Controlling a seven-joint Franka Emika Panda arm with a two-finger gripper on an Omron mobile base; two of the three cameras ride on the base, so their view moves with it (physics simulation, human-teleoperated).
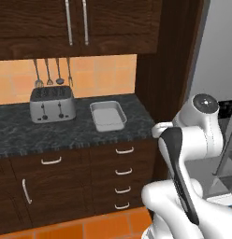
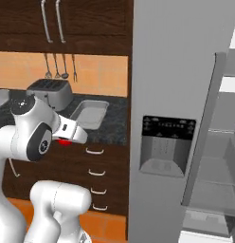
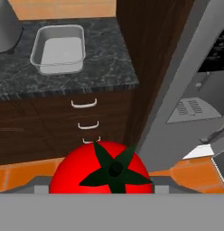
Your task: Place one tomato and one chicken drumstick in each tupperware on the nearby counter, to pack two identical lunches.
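A red tomato (image 3: 102, 169) with a dark green stalk sits between the fingers of my gripper (image 3: 102, 188), which is shut on it. In the right base view the tomato (image 2: 66, 141) shows as a red patch under the white hand, held in front of the drawers below counter height. One light-grey tupperware (image 1: 107, 115) (image 2: 89, 114) (image 3: 58, 48) stands empty on the black marbled counter (image 1: 66, 133) (image 3: 105, 67), up and ahead of the hand, beside the toaster. The chicken drumstick is out of view.
A silver four-slot toaster (image 1: 52, 103) (image 2: 50, 92) stands left of the tray, under hanging utensils (image 1: 52, 72). Dark drawers (image 1: 122, 170) run below the counter. A tall brown panel (image 3: 150, 67) and the grey fridge (image 2: 176, 118), its door open, close off the right.
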